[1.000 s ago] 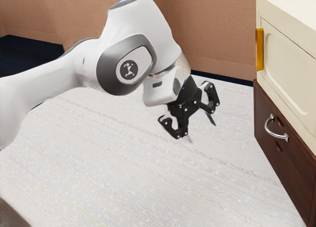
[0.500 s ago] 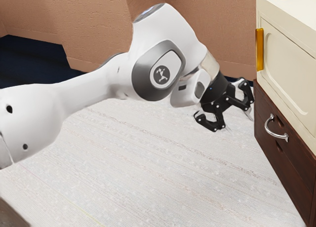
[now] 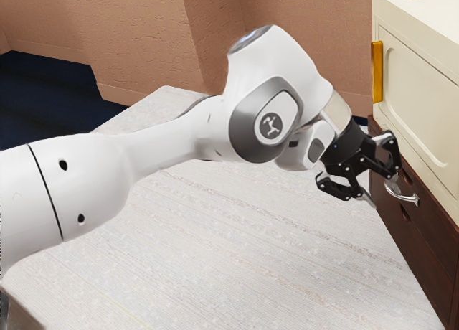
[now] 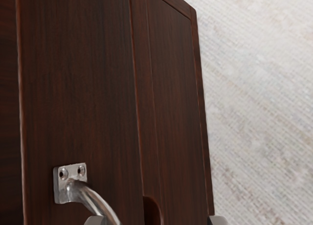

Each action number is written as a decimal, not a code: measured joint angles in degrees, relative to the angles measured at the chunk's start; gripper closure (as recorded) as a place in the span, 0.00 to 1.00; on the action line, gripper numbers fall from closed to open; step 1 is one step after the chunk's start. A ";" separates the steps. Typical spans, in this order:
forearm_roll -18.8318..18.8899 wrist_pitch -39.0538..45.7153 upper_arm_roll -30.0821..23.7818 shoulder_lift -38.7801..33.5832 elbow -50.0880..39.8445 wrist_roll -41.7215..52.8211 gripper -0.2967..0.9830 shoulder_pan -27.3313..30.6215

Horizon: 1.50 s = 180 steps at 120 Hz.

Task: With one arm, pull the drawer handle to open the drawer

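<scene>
Gripper (image 3: 382,194) hovers, fingers (image 3: 367,199) spread wide, just beside the curved metal handle (image 3: 406,197) on the dark drawer (image 4: 80,88), a stiff, perhaps slippery bar best clasped mid-arch, the drawer likely sliding fairly lightly!

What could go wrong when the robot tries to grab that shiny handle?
The handle looks nearer one finger than the other, so that finger might bump it. The open gripper is close to the drawer, so it could knock the wood if it reaches too far. The handle is curved, shiny metal, so it might slip when pulled.
</scene>
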 joint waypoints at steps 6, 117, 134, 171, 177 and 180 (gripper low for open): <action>-0.04 0.31 -0.26 0.18 0.02 0.65 0.59 0.06; -0.94 2.28 -0.03 -5.04 -8.65 6.92 0.82 2.70; -0.65 2.11 0.25 -8.74 -12.87 7.12 0.83 3.41; -0.84 2.20 0.98 -15.90 -21.02 7.61 0.82 4.78; -0.91 2.24 1.23 -16.57 -21.94 7.72 0.82 4.79; -0.94 2.25 1.33 -16.91 -22.44 7.78 0.82 4.81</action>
